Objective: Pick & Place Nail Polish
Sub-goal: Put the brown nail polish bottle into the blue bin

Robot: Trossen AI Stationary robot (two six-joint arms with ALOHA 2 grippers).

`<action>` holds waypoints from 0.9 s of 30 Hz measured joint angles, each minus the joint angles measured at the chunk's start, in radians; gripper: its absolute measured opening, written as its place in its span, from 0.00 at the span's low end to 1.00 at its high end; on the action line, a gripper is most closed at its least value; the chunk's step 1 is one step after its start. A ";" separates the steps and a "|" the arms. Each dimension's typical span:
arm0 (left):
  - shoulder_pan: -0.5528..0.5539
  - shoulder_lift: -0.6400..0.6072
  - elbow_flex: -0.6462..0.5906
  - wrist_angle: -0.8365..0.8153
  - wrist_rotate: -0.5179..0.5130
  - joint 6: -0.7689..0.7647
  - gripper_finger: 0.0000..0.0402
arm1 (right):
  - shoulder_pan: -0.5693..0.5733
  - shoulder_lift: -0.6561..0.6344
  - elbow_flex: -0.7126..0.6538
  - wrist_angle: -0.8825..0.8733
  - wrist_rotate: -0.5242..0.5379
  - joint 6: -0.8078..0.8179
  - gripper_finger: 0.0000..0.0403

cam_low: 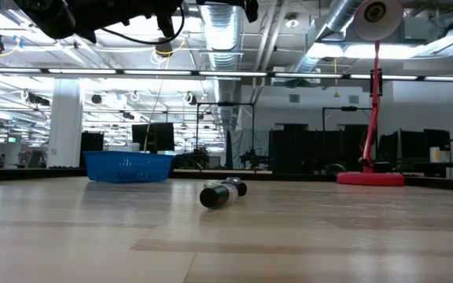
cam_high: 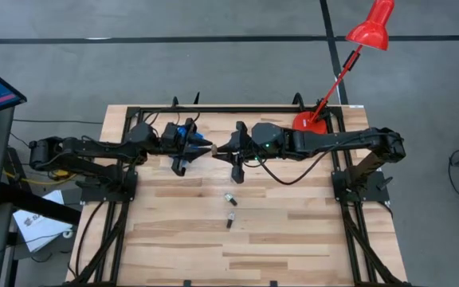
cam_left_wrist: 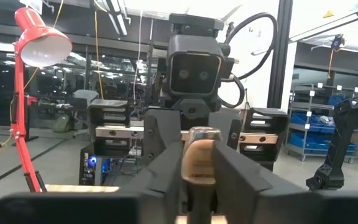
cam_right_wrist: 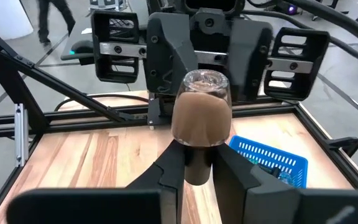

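Though the blue bin point(cam_right_wrist: 271, 160) sits low and right of centre in the right wrist view, its contents cannot be made out. Both arms reach toward mid-frame in the high view, left gripper point(cam_high: 205, 149) and right gripper point(cam_high: 223, 149) tip to tip, both clamped on one brown nail polish bottle point(cam_right_wrist: 201, 118) (glass base uppermost in the right wrist view). Two loose bottles point(cam_high: 230, 198) lie below centre.
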 joint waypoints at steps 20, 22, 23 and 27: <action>0.000 0.100 0.063 -0.006 0.009 -0.028 0.62 | -0.017 0.000 0.000 0.000 0.003 0.000 0.12; 0.000 0.115 0.082 -0.011 0.021 -0.030 0.61 | -0.017 0.000 0.000 -0.014 0.003 -0.005 0.12; 0.000 0.118 0.088 -0.009 0.022 -0.029 0.61 | -0.017 0.000 0.000 -0.020 0.004 -0.005 0.12; 0.000 0.112 0.090 -0.013 0.027 -0.026 0.60 | -0.016 0.000 0.000 -0.039 0.004 -0.007 0.12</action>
